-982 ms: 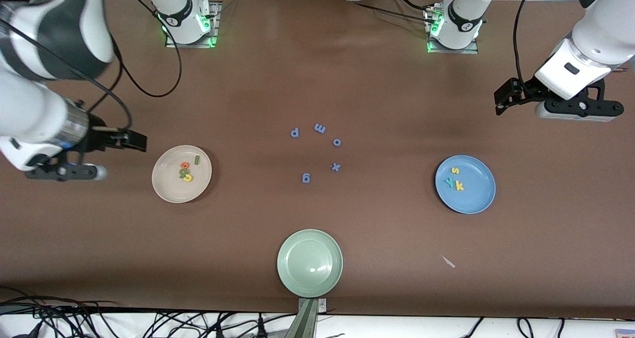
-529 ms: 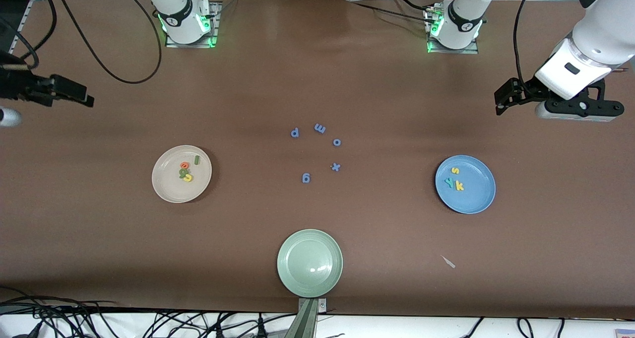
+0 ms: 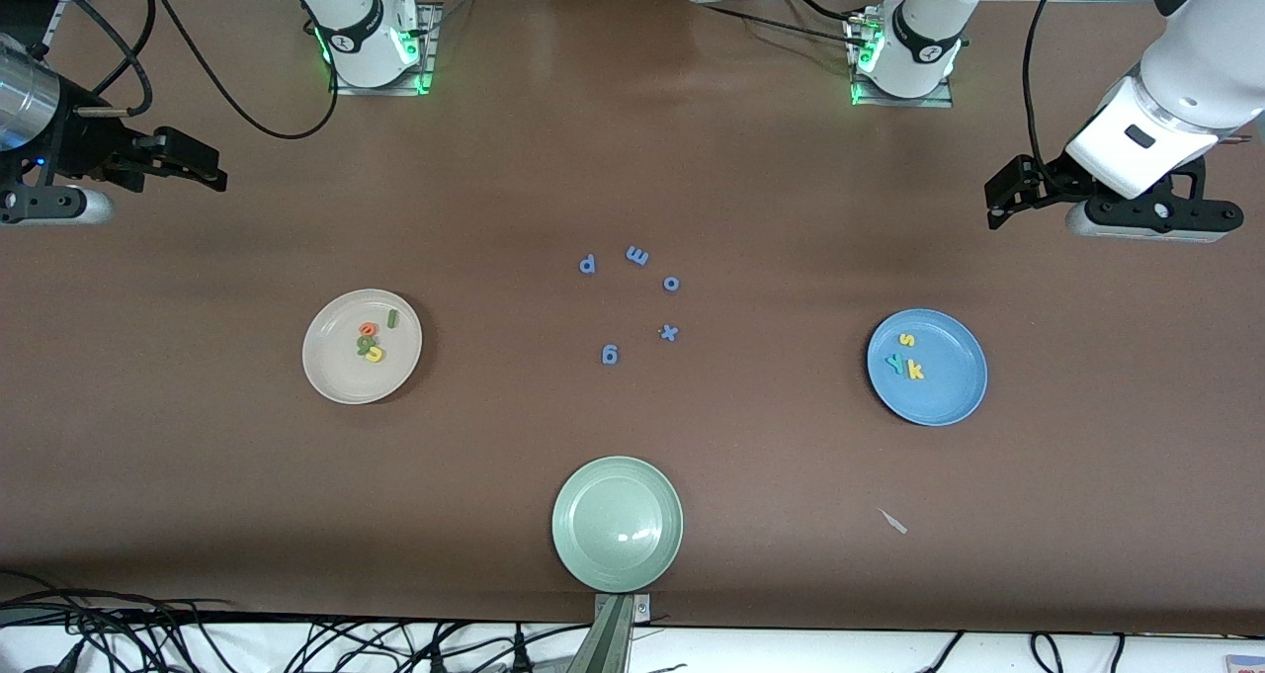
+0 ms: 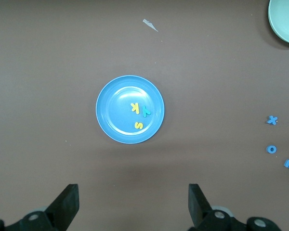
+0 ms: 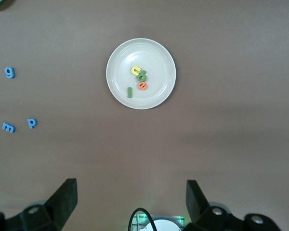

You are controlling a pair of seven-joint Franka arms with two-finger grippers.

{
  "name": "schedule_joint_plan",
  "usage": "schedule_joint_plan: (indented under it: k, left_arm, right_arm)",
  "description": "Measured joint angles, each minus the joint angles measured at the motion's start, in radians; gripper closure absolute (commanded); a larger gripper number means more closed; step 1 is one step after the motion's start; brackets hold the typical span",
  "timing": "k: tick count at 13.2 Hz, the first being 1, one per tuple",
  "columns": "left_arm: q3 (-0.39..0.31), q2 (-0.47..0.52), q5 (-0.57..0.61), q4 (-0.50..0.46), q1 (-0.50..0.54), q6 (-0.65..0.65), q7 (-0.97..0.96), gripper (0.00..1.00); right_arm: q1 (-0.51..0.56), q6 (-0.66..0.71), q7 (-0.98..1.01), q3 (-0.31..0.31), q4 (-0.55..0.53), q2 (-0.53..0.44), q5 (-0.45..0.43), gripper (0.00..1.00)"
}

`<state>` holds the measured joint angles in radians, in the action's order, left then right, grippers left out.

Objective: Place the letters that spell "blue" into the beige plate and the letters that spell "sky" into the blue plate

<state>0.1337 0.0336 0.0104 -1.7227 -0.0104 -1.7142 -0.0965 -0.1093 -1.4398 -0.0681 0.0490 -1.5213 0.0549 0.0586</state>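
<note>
On the table toward the right arm's end, the beige plate [image 3: 336,377] holds b, l, u, e [image 3: 373,340]; right gripper [image 3: 183,164] hangs open and empty over bare table. Blue p, m, o, x, g [image 3: 632,297] lie mid-table, a pale green plate [image 3: 618,525] nearer the camera. The blue plate [image 3: 949,396] holds s, k, y [image 3: 906,357]; left gripper [image 3: 1008,199] open, empty. Sorting appears complete; nothing obstructs, no further moves judged necessary

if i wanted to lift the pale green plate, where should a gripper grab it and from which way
Probably by the rim. The pale green plate is round, shallow and upright, far wider than open jaws, so only its raised edge offers a pinch: one finger inside, one outside. Nothing lies in it. It sits nearest the front camera, midway between both arms, so either could come down from above onto the rim portion facing the blue letters.
</note>
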Motion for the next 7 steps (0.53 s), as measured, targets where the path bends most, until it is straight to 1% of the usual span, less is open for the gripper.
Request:
schedule_joint_plan:
  k: [3, 7]
  left_arm:
    - [0.0, 0.0, 0.0, 0.0, 0.0, 0.0, 0.0, 0.0]
    - [0.0, 0.0, 0.0, 0.0, 0.0, 0.0, 0.0, 0.0]
  right_arm:
    - [0.001, -0.003, 0.001, -0.001, 0.0, 0.0, -0.004, 0.0]
    - [0.001, -0.006, 0.01, -0.003, 0.0, 0.001, -0.03, 0.0]
